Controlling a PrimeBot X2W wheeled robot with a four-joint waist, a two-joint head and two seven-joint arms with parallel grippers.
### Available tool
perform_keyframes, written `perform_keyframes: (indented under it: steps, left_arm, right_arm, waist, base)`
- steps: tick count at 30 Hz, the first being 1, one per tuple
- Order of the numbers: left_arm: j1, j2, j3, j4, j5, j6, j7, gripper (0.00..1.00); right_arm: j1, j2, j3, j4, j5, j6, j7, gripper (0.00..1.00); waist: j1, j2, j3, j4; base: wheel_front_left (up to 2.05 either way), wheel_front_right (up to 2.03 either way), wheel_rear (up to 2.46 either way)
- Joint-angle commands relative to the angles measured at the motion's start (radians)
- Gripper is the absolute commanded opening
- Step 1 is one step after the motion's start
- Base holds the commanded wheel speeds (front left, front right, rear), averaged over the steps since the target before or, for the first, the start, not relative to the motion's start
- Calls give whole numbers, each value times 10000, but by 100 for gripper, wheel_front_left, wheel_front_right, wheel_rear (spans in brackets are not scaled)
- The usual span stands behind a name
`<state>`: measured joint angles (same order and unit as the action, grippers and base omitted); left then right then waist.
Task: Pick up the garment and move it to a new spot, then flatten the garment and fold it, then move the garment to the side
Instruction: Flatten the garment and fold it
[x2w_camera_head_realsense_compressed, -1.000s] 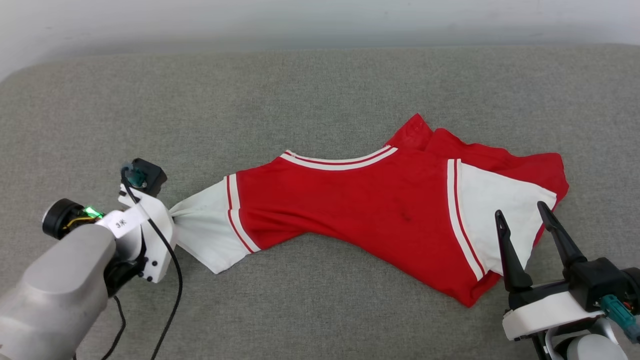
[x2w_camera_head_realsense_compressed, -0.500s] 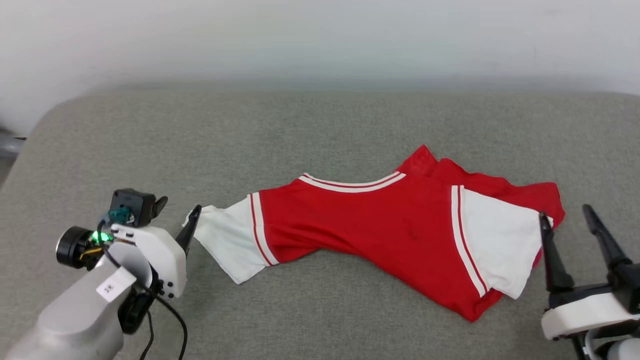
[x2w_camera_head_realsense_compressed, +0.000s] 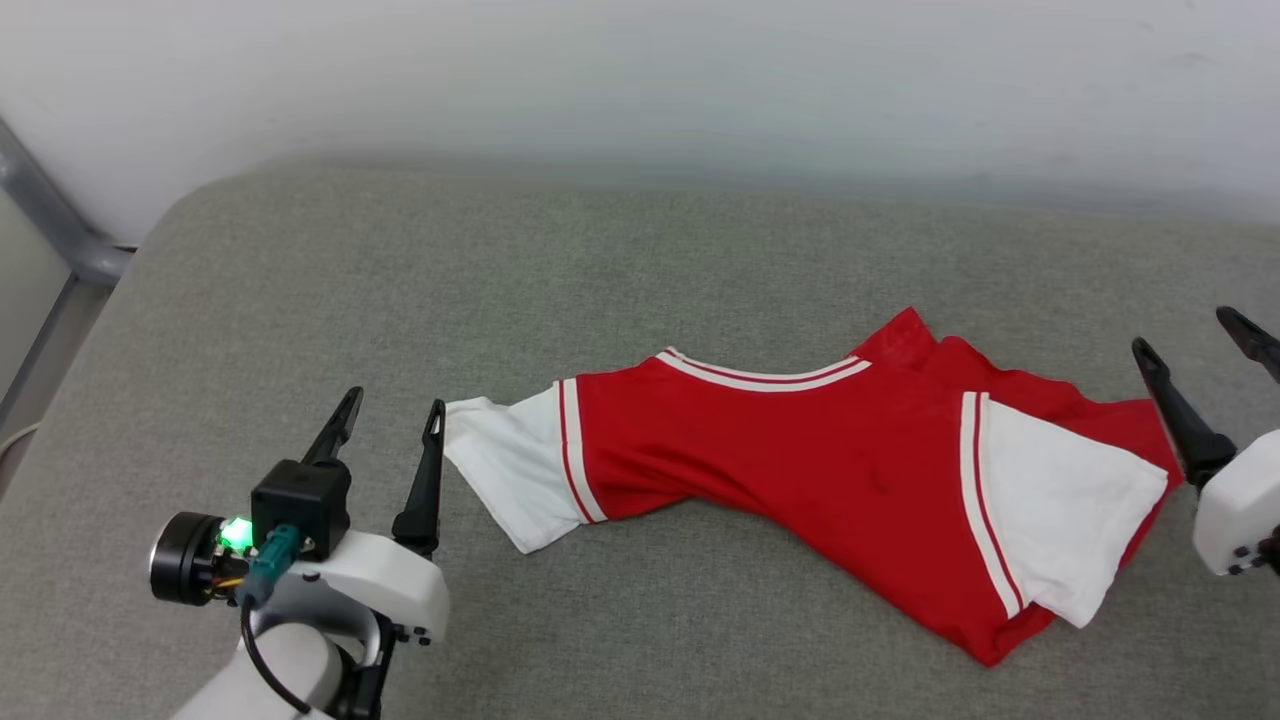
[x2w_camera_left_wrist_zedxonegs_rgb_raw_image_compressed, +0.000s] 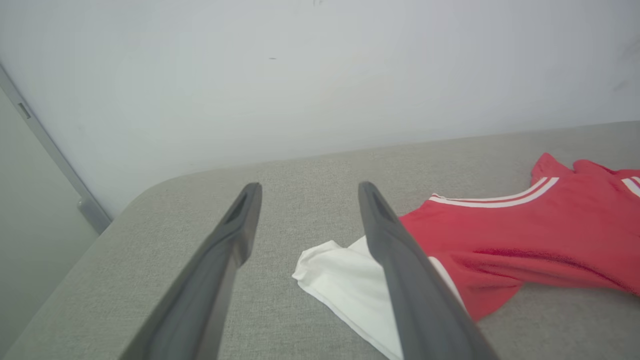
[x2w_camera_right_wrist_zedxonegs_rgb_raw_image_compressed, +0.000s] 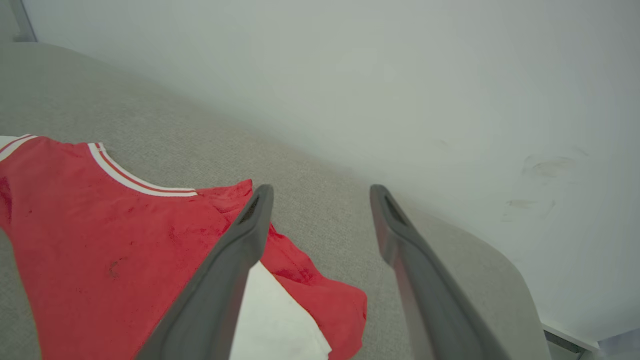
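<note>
The garment (x2w_camera_head_realsense_compressed: 800, 450), red with white sleeves and striped trim, lies stretched and rumpled across the grey cushion, its plain face up. My left gripper (x2w_camera_head_realsense_compressed: 390, 408) stands open just left of the white left sleeve (x2w_camera_head_realsense_compressed: 510, 470), with nothing between its fingers. In the left wrist view the left gripper (x2w_camera_left_wrist_zedxonegs_rgb_raw_image_compressed: 310, 187) points toward the wall, and the sleeve (x2w_camera_left_wrist_zedxonegs_rgb_raw_image_compressed: 335, 280) lies beside its right finger. My right gripper (x2w_camera_head_realsense_compressed: 1183, 330) is open beyond the garment's right end. The right wrist view shows the right gripper (x2w_camera_right_wrist_zedxonegs_rgb_raw_image_compressed: 321, 189) above the garment (x2w_camera_right_wrist_zedxonegs_rgb_raw_image_compressed: 100, 240), apart from it.
The grey cushion (x2w_camera_head_realsense_compressed: 600, 250) has a rounded left corner and meets a pale wall (x2w_camera_head_realsense_compressed: 640, 80) at the back. A grey metal post (x2w_camera_head_realsense_compressed: 60, 240) runs down at the far left. Bare cushion lies in front of and behind the garment.
My left gripper opened and let go of the white sleeve, then turned its fingers up beside it. The head camera has shifted. The right gripper stays open, now further right.
</note>
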<state>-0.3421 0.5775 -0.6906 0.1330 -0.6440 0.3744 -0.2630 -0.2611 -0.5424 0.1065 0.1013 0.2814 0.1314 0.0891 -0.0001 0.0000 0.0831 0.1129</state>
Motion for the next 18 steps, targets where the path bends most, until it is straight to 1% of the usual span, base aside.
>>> perform_keyframes:
  steps: [1,3,5,9,13,16,18]
  left_arm:
    - [195,-127,169,-147,210,83,-20,100]
    - [571,-413,625,-463,754,218,-21,100]
    - [901,-712,1080,-742,1229,264,-22,100]
    - [1490,-1342,1870,-1098,2007,100,-23,100]
    - [1827,-1968,2601,-1210,2589,-266,-23,100]
    - [1927,-2400,2995,-1206,2968,-618,-24,100]
    - [1872,-2680,3211,-1175,3223,-859,-24,100]
  right_arm:
    - [-137,-210,103,29,210,-14,241,100]
    - [-258,-789,442,136,751,-14,1175,100]
    - [-288,-1345,793,252,1229,-14,2159,100]
    - [-300,-2178,1226,321,2180,-14,3855,100]
    - [-306,-2572,1420,535,2720,-14,4841,100]
    - [-476,-2625,1471,798,2886,-14,5183,100]
    - [-602,-2603,1534,1024,2801,-14,5282,100]
  waist:
    - [1,0,69,84]
    - [1,0,168,175]
    - [1,0,285,262]
    - [1,0,611,412]
    - [1,0,1018,594]
    - [1,0,1367,768]
    - [1,0,1605,894]
  base:
    - [0,0,0]
    - [0,0,0]
    - [0,0,0]
    - [0,0,0]
    - [0,0,0]
    - [0,0,0]
    - [0,0,0]
